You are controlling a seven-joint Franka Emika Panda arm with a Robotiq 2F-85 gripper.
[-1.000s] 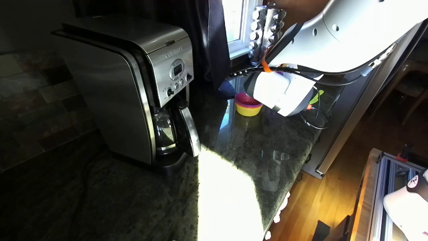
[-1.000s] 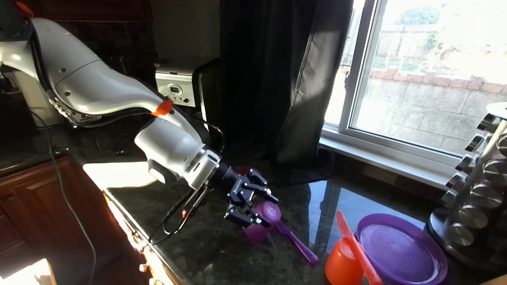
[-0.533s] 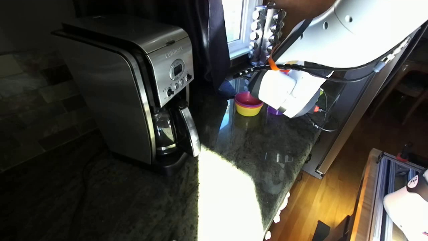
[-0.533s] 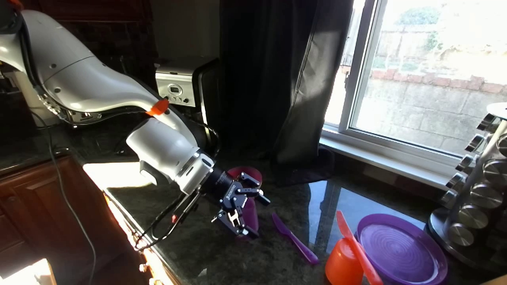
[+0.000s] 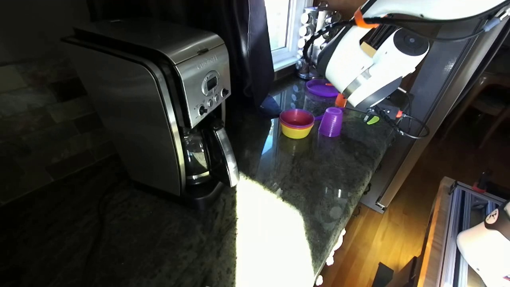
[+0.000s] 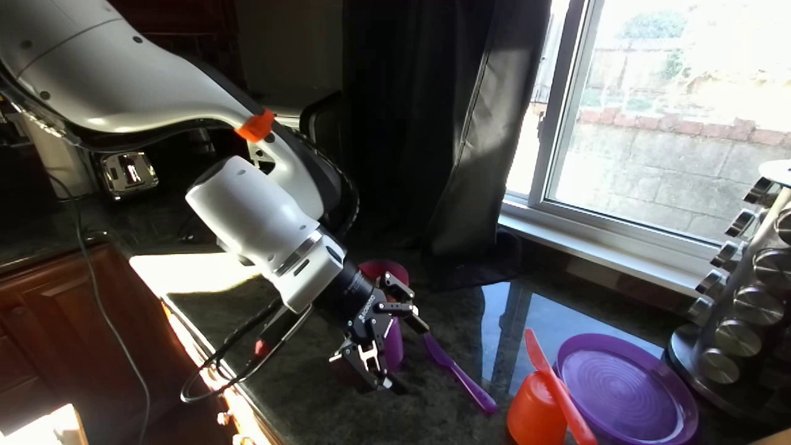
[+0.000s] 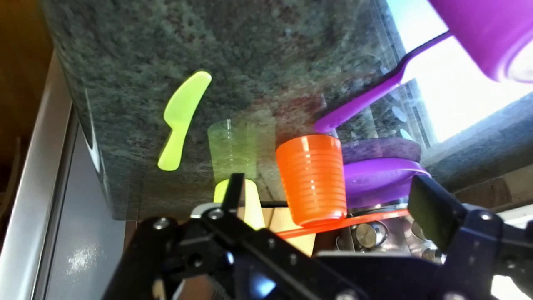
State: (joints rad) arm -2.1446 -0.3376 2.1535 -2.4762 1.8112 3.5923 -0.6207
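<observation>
Dark stone worktop point(image 5: 306, 169): stacked bowls point(image 5: 296, 126) sit beside an upturned purple cup point(image 5: 331, 123). Empty jaws hang spread near the cup, which seems already set down; any next grasp calls for alignment.

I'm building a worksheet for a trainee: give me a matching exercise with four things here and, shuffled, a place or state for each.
1 gripper
2 orange cup
3 purple cup
4 purple plate

A next to the spice rack
B beside the stacked bowls
C open, holding nothing
D upside down, orange-red knife across its base

Pairs: 1-C, 2-D, 3-B, 4-A
</observation>
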